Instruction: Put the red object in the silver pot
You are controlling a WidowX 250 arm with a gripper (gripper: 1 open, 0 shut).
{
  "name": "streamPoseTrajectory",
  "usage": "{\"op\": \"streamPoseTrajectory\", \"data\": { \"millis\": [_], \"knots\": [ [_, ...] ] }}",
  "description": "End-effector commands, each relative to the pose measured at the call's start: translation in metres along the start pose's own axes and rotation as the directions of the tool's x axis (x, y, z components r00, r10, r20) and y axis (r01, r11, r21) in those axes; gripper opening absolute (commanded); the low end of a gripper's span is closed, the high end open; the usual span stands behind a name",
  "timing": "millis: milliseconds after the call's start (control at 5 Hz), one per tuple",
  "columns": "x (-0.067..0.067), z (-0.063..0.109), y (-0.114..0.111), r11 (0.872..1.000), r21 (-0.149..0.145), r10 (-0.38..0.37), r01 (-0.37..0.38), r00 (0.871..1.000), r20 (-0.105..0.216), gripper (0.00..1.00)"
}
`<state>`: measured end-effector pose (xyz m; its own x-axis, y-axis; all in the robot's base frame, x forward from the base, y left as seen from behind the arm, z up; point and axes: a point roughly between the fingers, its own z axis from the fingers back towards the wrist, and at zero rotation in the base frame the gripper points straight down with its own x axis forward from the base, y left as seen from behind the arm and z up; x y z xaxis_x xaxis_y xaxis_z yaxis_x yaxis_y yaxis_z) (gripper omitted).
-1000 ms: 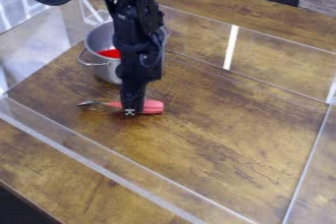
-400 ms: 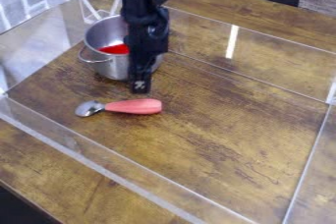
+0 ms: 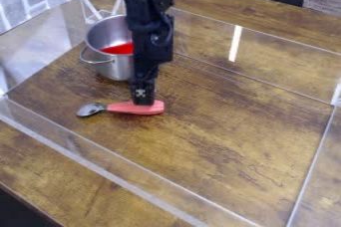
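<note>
The red object lies flat on the wooden table, with its coral-red handle pointing right and its small silver head at the left. My gripper points straight down right over the handle's right end and hides part of it. Its fingers look parted and it holds nothing. The silver pot stands behind and to the left of the gripper. Something flat and red lies inside the pot. The arm crosses in front of the pot's right side.
Clear plastic walls fence the table on the front, left and right. A white upright strip stands at the back right. Bare wood stretches to the right and front of the red object.
A second ago the gripper was down on the handle. It then rose and left the red object lying on the table. It now sits lower again, over the handle's right end.
</note>
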<state>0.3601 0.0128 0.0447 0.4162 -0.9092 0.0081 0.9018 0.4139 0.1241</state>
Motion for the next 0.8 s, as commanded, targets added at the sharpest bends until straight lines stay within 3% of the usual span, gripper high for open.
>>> {"op": "streamPoseTrajectory", "data": {
  "millis": [0, 200, 600],
  "knots": [
    [-0.005, -0.002, 0.001, 1.0, 0.023, 0.013, -0.013, 1.0, 0.023, 1.0],
    [-0.003, -0.002, -0.005, 1.0, 0.021, 0.011, -0.011, 1.0, 0.026, 0.0],
    [-0.007, 0.025, -0.002, 1.0, 0.019, 0.02, -0.021, 0.999, 0.038, 0.0]
  ]
}}
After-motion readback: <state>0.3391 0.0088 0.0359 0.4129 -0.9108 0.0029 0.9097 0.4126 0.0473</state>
